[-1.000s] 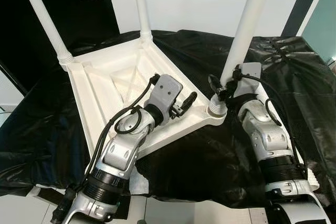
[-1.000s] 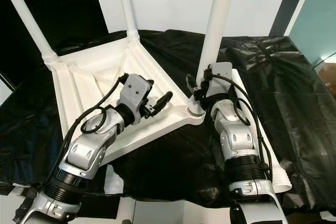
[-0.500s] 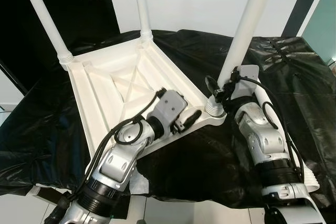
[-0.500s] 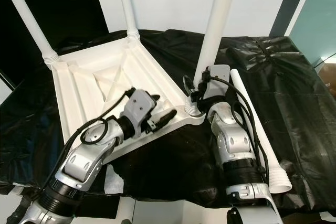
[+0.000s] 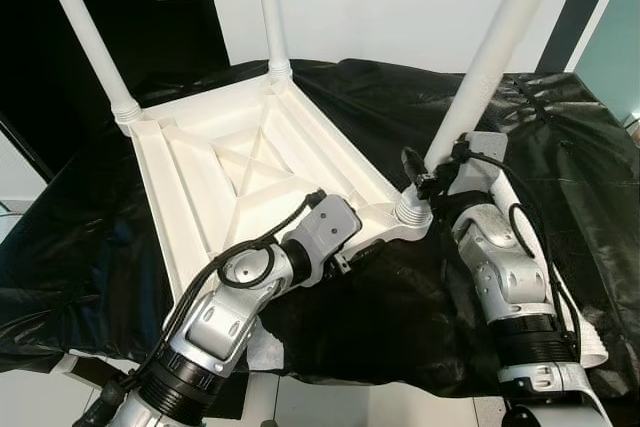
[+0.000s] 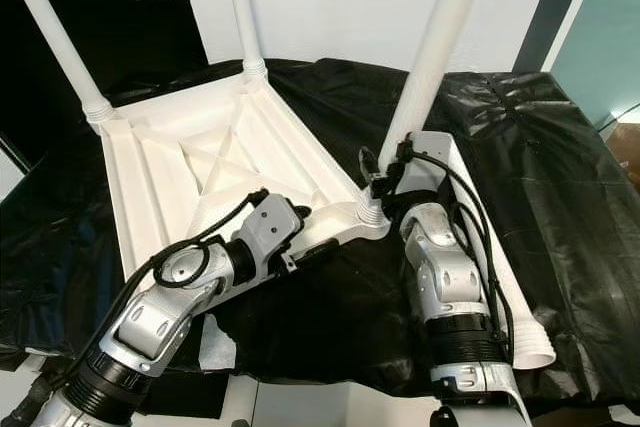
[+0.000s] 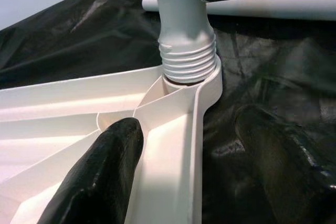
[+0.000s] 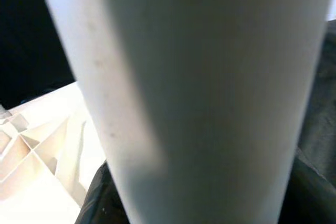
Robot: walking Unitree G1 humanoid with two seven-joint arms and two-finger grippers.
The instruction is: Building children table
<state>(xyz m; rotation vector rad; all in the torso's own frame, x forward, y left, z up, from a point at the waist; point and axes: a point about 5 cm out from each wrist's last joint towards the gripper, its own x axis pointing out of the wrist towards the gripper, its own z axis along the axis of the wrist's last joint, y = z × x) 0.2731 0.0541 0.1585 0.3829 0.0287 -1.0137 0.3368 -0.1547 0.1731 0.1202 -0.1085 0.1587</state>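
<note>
A black sheet (image 5: 560, 137) covers the work surface, and the white tabletop (image 5: 230, 172) lies on it upside down, three legs standing up from its corners. The right gripper (image 5: 432, 172) clasps the near leg (image 5: 480, 67) just above its threaded socket, fingers closed around it. The left gripper (image 7: 189, 177) straddles the tabletop's near edge beside that socket, one finger (image 7: 100, 174) inside the rim, the other outside, spread wide. A loose leg (image 6: 500, 267) lies to the right of the right gripper's fingers.

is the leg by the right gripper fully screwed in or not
Not fully: the leg leans, and its threads still show above the tabletop socket.
</note>
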